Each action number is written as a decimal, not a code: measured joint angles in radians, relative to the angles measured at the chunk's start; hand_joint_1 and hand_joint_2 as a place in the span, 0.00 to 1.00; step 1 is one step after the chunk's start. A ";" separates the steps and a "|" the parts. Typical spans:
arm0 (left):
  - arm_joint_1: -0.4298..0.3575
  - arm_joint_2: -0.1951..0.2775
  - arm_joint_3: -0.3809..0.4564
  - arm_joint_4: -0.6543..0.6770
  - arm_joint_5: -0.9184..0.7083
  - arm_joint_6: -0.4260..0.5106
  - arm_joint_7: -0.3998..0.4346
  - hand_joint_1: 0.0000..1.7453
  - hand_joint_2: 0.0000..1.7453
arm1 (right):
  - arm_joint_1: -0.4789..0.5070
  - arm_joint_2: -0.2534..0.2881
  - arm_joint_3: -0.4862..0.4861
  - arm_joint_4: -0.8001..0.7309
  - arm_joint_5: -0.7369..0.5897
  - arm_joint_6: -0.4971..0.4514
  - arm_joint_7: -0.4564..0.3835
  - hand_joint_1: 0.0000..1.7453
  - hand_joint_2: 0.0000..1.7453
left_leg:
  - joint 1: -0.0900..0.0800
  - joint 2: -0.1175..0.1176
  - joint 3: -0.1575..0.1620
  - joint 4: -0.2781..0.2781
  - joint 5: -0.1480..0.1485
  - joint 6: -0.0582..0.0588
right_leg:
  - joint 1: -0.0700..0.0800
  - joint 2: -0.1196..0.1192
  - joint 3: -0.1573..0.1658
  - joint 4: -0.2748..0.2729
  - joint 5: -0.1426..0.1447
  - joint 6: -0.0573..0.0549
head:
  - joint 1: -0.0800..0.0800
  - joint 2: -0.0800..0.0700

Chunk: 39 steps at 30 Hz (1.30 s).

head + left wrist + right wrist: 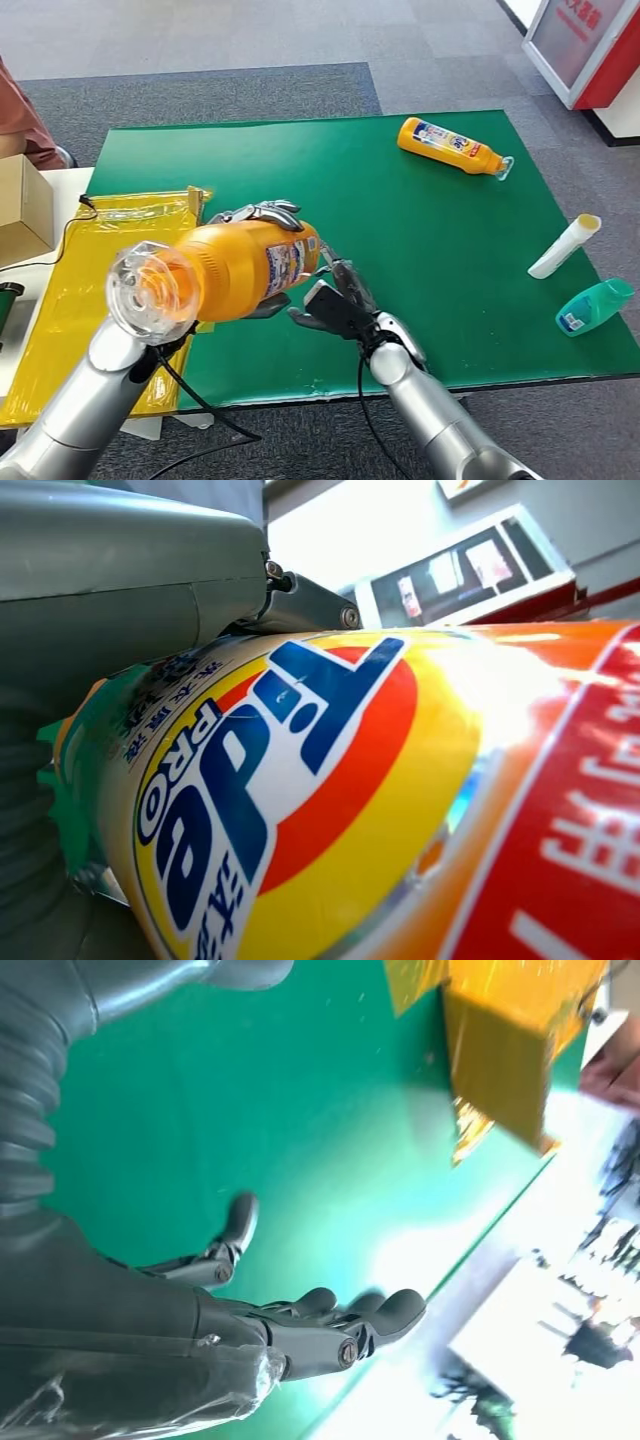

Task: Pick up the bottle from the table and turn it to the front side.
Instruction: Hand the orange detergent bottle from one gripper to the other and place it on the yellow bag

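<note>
1. Progress: the bottle (226, 268) is already off the mat (392, 250). It is held lying sideways above the mat's near left part, with its clear cap (149, 290) pointing back toward the camera. Treat the pick-up as done.
2. Progress: in the left wrist view the large logo label (287, 770) faces the wrist camera. In the head view you see a smaller printed panel on the side. Whether the front now faces the way the task requires cannot be told, so regard the turn as under way or near complete.
3. Left hand (260, 215): its fingers are wrapped over the top of the bottle body and grip it. The arm comes up from the lower left.
4. Right hand (336, 300): it holds nothing. Its fingers (355, 1320) are extended and apart, just beside the bottle's base end. Contact with the bottle cannot be confirmed.
5. Further right: a second orange bottle (451, 146), a white tube (564, 246) and a teal bottle (595, 305) lie on the mat, well apart from both hands.
</note>
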 joint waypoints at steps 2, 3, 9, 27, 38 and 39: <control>0.009 -0.007 0.001 -0.013 -0.038 0.032 -0.009 1.00 1.00 | 0.005 0.000 -0.031 0.009 -0.023 0.005 -0.006 0.00 1.00 | 0.000 0.000 0.000 0.000 0.000 0.000 | 0.000 0.000 0.000 0.000 0.000 0.000 | 0.000 0.000; 0.017 -0.010 0.002 -0.018 -0.056 0.046 -0.015 1.00 1.00 | 0.009 0.000 -0.042 0.008 -0.031 0.006 -0.006 0.00 1.00 | 0.000 0.000 0.000 0.000 0.000 0.000 | 0.000 0.000 0.000 0.000 0.000 0.000 | 0.000 0.000; 0.087 -0.016 0.021 -0.048 -0.258 0.174 -0.050 1.00 1.00 | 0.071 0.000 -0.095 -0.096 -0.102 0.038 0.015 0.00 1.00 | 0.000 0.000 0.000 0.000 0.000 0.000 | 0.001 0.000 -0.001 0.000 -0.001 -0.001 | 0.000 0.000; 0.292 -0.025 0.167 0.060 -1.336 0.633 0.244 1.00 1.00 | 0.232 -0.009 -0.190 -0.575 -0.190 0.028 0.035 0.00 1.00 | 0.000 0.000 0.000 0.000 -0.001 0.000 | 0.000 0.001 -0.001 0.000 -0.002 -0.001 | 0.000 0.000; 0.279 -0.062 0.296 0.360 -1.614 0.678 0.409 1.00 1.00 | 0.247 -0.009 -0.192 -0.719 -0.191 0.037 0.039 0.00 1.00 | 0.000 0.000 0.000 0.000 -0.001 -0.001 | 0.001 0.001 -0.001 0.000 -0.001 -0.001 | 0.000 0.000; 0.274 -0.064 0.313 0.397 -1.622 0.689 0.410 1.00 1.00 | 0.247 -0.009 -0.190 -0.727 -0.190 0.037 0.040 0.00 1.00 | 0.000 0.000 0.000 0.000 -0.001 -0.001 | 0.001 0.001 -0.001 0.000 -0.001 -0.001 | 0.000 0.000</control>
